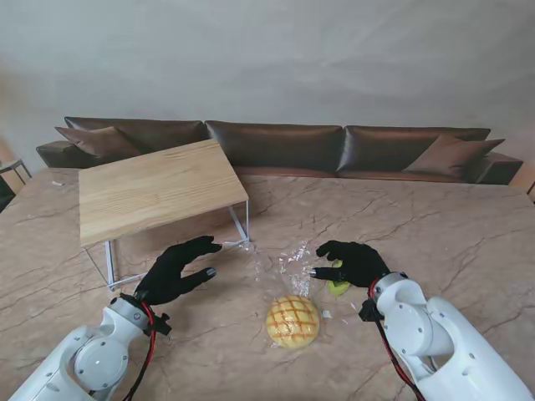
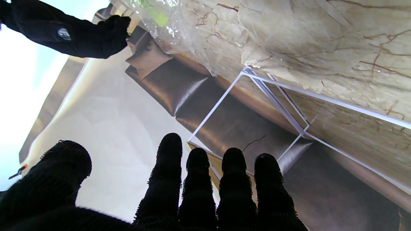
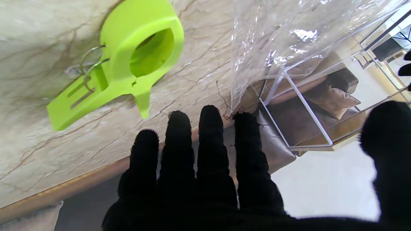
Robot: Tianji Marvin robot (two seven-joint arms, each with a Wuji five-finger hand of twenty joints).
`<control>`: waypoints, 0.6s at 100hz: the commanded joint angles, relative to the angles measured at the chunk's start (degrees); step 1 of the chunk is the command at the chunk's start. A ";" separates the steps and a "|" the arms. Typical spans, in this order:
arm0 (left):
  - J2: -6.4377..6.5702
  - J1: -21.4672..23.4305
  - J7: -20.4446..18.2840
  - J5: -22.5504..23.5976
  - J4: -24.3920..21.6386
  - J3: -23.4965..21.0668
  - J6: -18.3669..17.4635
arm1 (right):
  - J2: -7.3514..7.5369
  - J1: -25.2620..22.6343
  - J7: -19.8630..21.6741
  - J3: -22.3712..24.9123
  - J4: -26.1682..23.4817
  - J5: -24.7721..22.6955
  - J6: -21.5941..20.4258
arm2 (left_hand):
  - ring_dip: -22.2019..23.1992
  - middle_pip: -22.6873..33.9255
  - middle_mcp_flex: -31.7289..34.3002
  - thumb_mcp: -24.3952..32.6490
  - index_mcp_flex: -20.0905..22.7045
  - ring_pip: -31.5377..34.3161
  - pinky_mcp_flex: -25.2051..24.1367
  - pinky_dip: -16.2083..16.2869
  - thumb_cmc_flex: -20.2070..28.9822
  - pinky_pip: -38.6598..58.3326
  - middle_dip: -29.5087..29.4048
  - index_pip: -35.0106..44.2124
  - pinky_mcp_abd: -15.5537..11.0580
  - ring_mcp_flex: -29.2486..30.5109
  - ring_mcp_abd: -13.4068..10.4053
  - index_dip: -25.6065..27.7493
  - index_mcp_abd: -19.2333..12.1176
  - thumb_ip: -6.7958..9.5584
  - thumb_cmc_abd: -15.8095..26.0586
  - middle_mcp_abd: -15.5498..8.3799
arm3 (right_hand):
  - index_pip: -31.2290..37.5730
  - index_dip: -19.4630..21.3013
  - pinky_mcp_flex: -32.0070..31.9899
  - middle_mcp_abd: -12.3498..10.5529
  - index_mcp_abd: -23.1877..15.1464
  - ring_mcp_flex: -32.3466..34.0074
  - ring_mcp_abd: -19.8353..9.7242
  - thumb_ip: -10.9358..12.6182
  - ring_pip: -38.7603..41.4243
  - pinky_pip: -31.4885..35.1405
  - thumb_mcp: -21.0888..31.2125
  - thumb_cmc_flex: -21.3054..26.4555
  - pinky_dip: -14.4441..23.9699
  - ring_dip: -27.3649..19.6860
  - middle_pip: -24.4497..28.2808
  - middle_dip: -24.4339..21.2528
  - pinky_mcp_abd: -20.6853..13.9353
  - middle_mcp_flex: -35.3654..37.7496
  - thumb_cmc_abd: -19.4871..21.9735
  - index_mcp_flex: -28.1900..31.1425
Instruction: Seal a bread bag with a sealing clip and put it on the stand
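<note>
Stand view: marble tabletop (image 1: 435, 225), robot's arms coming up from the near corners. Bread bag (image 1: 290, 288) lies near the middle of the tabletop's near edge, clear plastic w/ a round cross-hatched bun (image 1: 292, 321) in its near end; open, crumpled mouth of the bag points farther from the robot, toward the stand. Bag is unsealed.

Sealing clip (image 1: 338, 286), lime green, lies flat on the marble just right of the bag, partly under the right hand (image 1: 353, 261). Right wrist view shows the clip (image 3: 122, 61) clearly: ring-shaped head, flat slotted tail, wire spring at the joint, resting on the marble w/ nothing gripping it. Bag plastic (image 3: 289, 41) is just beside it.

Right hand: fingers (image 3: 210, 144) straight & spread, thumb off to the side, grasping nothing; it hovers over the clip, fingertips toward the bag mouth.

Left hand (image 1: 175, 271): left of the bag, apart from it, by the stand's near right leg. Fingers (image 2: 168, 166) extended side by side, thumb apart, released, nothing in them.

Stand (image 1: 155, 188): light wood top on thin white wire legs, on the left half of the tabletop toward the far edge, top bare. Left wrist view shows its white leg frame (image 2: 276, 106) w/ the bag's edge (image 2: 192, 35) touching or nearly touching it; can't tell which.

Brown sofa (image 1: 276, 146) runs beyond the tabletop's far edge.
</note>
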 commanded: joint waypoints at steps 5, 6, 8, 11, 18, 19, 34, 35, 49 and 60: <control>-0.19 0.79 -0.37 -0.12 0.04 -0.33 -0.18 | -0.49 3.17 0.93 -1.74 2.62 1.33 1.86 | -0.27 -0.81 -0.30 -0.70 -0.67 -0.40 -0.47 0.47 -1.52 0.55 -0.78 -1.57 -1.17 -0.26 -1.79 -0.06 -0.77 0.34 2.24 0.04 | -0.70 1.46 -1.85 -0.72 -0.04 -2.43 -0.82 -0.94 -0.91 -2.09 -0.14 -2.93 0.39 -0.20 1.21 0.75 -1.63 -3.19 0.69 0.39; -0.20 0.83 -0.35 -0.12 0.01 -0.37 -0.17 | -0.49 3.45 1.02 -1.96 2.88 1.48 2.07 | -0.27 -0.82 -0.34 -0.71 -0.69 -0.41 -0.48 0.46 -1.54 0.53 -0.78 -1.57 -1.17 -0.27 -1.84 -0.06 -0.78 0.34 2.27 0.08 | -0.72 1.71 -1.77 -0.64 0.04 -2.62 -0.81 -0.96 -0.81 -2.64 -0.15 -2.91 0.34 -0.16 1.53 0.89 -1.72 -3.47 0.68 0.25; -0.22 0.92 -0.26 -0.10 -0.05 -0.46 -0.14 | -0.50 4.03 1.17 -2.41 3.45 1.76 2.48 | -0.27 -0.79 -0.27 -0.69 -0.65 -0.40 -0.43 0.46 -1.52 0.54 -0.78 -1.54 -1.12 -0.24 -1.71 -0.04 -0.76 0.35 2.22 0.05 | -0.83 1.89 -1.91 -0.51 0.25 -3.01 -0.74 -0.99 -0.81 -3.13 -0.17 -2.87 0.30 -0.16 1.70 0.98 -1.78 -3.94 0.61 -0.11; -0.24 1.06 -0.09 -0.02 -0.15 -0.58 -0.10 | -0.53 4.90 1.28 -3.08 4.39 2.14 2.94 | -0.27 -0.77 -0.22 -0.68 -0.64 -0.38 -0.44 0.45 -1.54 0.52 -0.77 -1.51 -1.09 -0.18 -1.81 -0.03 -0.85 0.35 2.24 -0.01 | -0.79 2.04 -1.89 -0.33 0.57 -2.91 -0.59 -1.00 -0.63 -3.27 -0.19 -2.85 0.36 -0.07 1.95 1.08 -1.72 -3.99 0.56 -0.08; -0.27 1.35 0.17 0.16 -0.36 -0.85 -0.09 | -0.58 6.69 1.65 -4.57 6.21 2.66 4.35 | -0.27 -0.79 -0.20 -0.63 -0.57 -0.38 -0.42 0.44 -1.54 0.50 -0.77 -1.44 -0.99 -0.15 -1.72 0.00 -0.88 0.36 2.23 0.09 | -1.05 2.59 -2.26 0.48 1.68 -3.69 -0.35 -1.03 0.17 -3.58 -0.22 -3.11 0.82 0.54 3.34 1.69 -1.72 -5.35 0.72 -0.89; -0.27 1.38 0.18 0.16 -0.38 -0.88 -0.10 | -0.58 6.91 1.70 -4.76 6.44 2.70 4.54 | -0.27 -0.80 -0.23 -0.64 -0.62 -0.39 -0.41 0.44 -1.58 0.50 -0.78 -1.45 -0.99 -0.15 -1.78 0.00 -0.91 0.36 2.26 0.07 | -1.04 2.65 -2.28 0.52 1.75 -3.69 -0.28 -1.04 0.26 -3.60 -0.23 -3.15 0.87 0.60 3.48 1.74 -1.68 -5.38 0.74 -0.90; -0.16 1.57 -0.26 0.20 -0.60 -1.16 0.00 | -0.61 9.67 2.78 -7.18 9.17 3.96 6.76 | -0.29 -0.86 -0.25 -0.57 -0.47 -0.45 -0.49 0.40 -1.61 0.41 -0.81 -1.23 -0.95 -0.24 -1.75 0.11 -1.09 0.37 2.26 0.01 | -0.04 3.76 -2.08 0.71 1.77 -3.19 0.14 -1.16 1.82 -3.14 -0.35 -3.30 1.57 1.82 5.71 2.59 -1.16 -4.79 0.88 0.25; -0.15 1.58 -0.32 0.19 -0.62 -1.17 0.02 | -0.62 9.84 2.81 -7.33 9.36 4.02 6.78 | -0.29 -0.87 -0.26 -0.56 -0.49 -0.45 -0.47 0.40 -1.61 0.41 -0.81 -1.23 -0.98 -0.23 -1.82 0.12 -1.11 0.38 2.28 0.02 | 0.05 3.83 -2.08 0.66 1.75 -3.15 0.17 -1.16 1.86 -3.12 -0.35 -3.27 1.60 1.87 5.80 2.62 -1.14 -4.69 0.87 0.39; -0.11 1.48 -0.57 0.19 -0.67 -0.97 0.09 | -0.72 12.33 3.19 -9.51 12.08 5.04 6.79 | -0.28 -0.86 -0.29 -0.43 -0.42 -0.43 -0.49 0.40 -1.58 0.39 -0.81 -1.03 -0.89 -0.21 -1.78 0.23 -1.23 0.40 2.22 0.01 | 2.47 6.31 -3.10 -0.36 -0.10 -4.40 0.07 -1.32 1.53 -3.60 -0.57 -3.07 1.91 2.12 7.27 3.14 -1.14 -4.12 0.89 1.98; -0.13 1.43 -0.47 0.18 -0.66 -0.69 0.16 | -1.21 14.49 2.32 -11.67 14.50 6.67 6.84 | -0.26 -0.82 -0.22 -0.31 -0.32 -0.40 -0.47 0.40 -1.60 0.39 -0.79 -0.86 -0.90 -0.15 -1.85 0.32 -1.39 0.45 2.29 -0.03 | 4.94 9.08 -4.89 -0.42 -1.73 -7.34 -0.20 -1.41 1.03 -4.67 -0.71 -2.21 2.10 2.27 7.12 3.19 -1.37 -5.08 0.36 3.54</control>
